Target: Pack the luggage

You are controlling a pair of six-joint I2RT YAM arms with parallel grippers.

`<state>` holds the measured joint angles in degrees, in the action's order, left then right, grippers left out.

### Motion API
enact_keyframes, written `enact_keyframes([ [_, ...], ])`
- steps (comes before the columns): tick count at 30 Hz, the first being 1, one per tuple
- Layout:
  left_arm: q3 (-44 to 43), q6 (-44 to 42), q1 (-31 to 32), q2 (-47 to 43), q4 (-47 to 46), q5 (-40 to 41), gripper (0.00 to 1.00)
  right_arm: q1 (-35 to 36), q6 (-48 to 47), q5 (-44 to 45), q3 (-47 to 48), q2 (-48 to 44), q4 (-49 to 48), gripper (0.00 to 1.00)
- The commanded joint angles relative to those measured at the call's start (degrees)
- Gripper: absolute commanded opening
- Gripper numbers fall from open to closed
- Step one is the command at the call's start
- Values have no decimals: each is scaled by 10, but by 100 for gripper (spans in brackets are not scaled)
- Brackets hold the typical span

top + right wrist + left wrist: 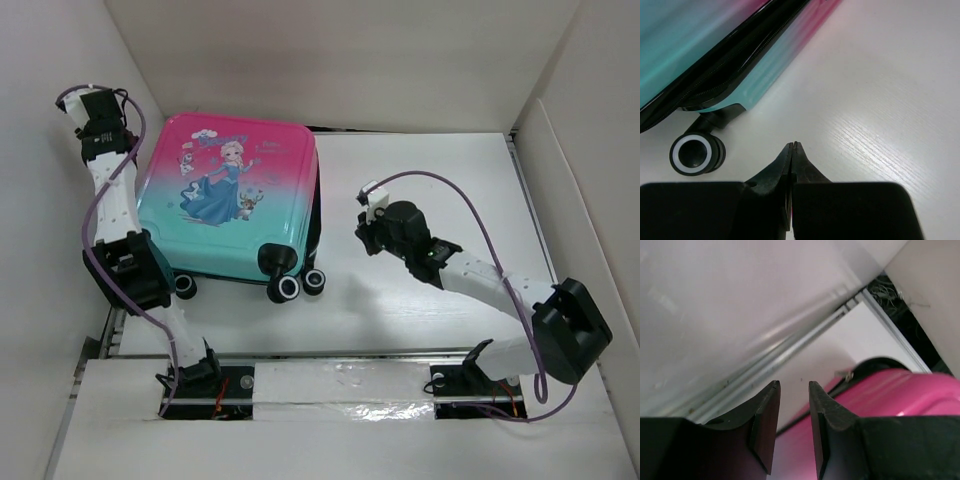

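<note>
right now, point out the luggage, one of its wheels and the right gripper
luggage (225,200), top external view, on the printed upper shell
wheel (691,154), right wrist view, on its white-ringed hub
right gripper (792,146), right wrist view, between the shut fingertips

A suitcase (228,200) lies flat on the white table (430,180), wheels (287,288) just left of the fingers (772,172) of the right gripper (792,146).

Right of the closed pink-and-teal hard-shell suitcase (228,200), white tabletop (440,170) lies open. The white side wall (40,200) crowds its left side; black wheels (290,287) jut from its near edge.
</note>
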<state>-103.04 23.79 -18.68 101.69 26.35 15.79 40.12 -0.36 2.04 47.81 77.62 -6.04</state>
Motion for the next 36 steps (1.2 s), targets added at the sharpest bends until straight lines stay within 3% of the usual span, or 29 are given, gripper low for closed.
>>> enact_keyframes([
  [1, -65, -37, 5, 55, 15, 64, 26, -12, 3, 15, 5, 5, -34, 0],
  [5, -43, -65, 5, 97, 3, 25, 28, -17, 3, 19, 5, 12, -35, 0],
  [8, -23, -41, 0, 134, 13, -8, 28, -28, 3, 29, 5, 21, -42, 0],
  [9, -14, -25, 0, 138, 7, -53, 28, -37, 19, 28, 7, 32, -48, 0],
  [13, 68, 14, -15, 134, -38, -174, 27, -73, 33, 27, 43, 77, -43, 2],
  [18, 170, 55, 20, 108, -99, -239, 27, -136, 71, -5, 133, 147, -21, 3],
  [21, 306, 118, 33, 52, -217, -307, 25, -160, 79, -39, 140, 152, -19, 4],
  [22, 383, 135, 39, 17, -252, -318, 25, -167, 79, -37, 136, 148, -26, 5],
  [26, 551, 222, 94, -66, -441, -342, 24, -186, 70, -37, 109, 123, -20, 7],
  [32, 701, 255, 163, -184, -533, -314, 24, -191, 46, -62, 110, 130, 14, 9],
  [36, 763, 236, 204, -261, -536, -288, 24, -178, 46, -99, 122, 141, 12, 8],
])
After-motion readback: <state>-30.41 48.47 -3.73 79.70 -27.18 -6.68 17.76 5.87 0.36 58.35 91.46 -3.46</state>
